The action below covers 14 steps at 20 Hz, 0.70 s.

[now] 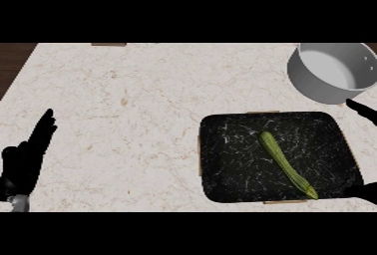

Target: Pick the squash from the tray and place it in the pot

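A long, thin green squash point(285, 163) lies slantwise on the black marbled tray point(228, 169) at the lower right of the counter. A grey pot point(333, 71) stands at the upper right, beyond the tray. My left hand point(26, 159) rests open at the lower left edge, fingers pointing up, far from the tray. Of my right hand point(364, 110) only black tips show at the right edge: one just above the tray's far right corner, another by its near right corner. Its palm is out of the picture, and it touches neither squash nor pot.
The pale marble counter point(125, 99) spreads wide between my left hand and the tray. A dark wooden strip point(13, 62) runs past the counter's upper left edge.
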Available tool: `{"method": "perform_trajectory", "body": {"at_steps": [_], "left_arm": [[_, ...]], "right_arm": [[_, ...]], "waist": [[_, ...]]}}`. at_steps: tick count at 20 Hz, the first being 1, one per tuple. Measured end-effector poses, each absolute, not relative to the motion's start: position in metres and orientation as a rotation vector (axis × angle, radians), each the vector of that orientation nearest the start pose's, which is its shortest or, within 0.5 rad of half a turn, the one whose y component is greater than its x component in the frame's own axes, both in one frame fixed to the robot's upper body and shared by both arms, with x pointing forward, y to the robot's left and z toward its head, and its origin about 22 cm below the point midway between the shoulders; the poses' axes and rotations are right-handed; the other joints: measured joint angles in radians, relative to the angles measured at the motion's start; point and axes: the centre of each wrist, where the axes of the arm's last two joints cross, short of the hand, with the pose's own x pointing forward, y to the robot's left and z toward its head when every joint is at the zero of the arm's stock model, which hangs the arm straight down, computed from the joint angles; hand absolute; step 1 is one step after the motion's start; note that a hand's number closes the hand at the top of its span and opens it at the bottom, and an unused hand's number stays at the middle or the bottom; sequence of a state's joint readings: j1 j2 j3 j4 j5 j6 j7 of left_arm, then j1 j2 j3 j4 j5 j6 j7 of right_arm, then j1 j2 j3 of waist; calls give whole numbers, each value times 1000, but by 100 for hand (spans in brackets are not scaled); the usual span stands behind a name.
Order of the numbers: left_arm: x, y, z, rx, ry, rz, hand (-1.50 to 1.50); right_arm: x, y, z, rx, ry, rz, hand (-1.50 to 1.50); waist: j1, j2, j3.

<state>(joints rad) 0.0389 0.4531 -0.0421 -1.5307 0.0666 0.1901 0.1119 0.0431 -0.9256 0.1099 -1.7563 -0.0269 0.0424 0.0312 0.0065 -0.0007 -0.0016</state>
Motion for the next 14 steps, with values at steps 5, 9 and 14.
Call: {"method": "perform_trajectory", "body": {"at_steps": [5,9,14], "left_arm": [[238,326,26,424,-1388,-163,0],[242,326,25,417,-1394,-169,0],[244,327,21,421,-1395,-164,0]], "right_arm": [[242,-337,148,-521,-1256,1067,-150],[254,-317,157,-493,-1078,1189,-150],[272,-287,156,-438,-935,1275,-150]], "waist": [[18,4,-1],[28,7,-1],[19,5,0]]}}
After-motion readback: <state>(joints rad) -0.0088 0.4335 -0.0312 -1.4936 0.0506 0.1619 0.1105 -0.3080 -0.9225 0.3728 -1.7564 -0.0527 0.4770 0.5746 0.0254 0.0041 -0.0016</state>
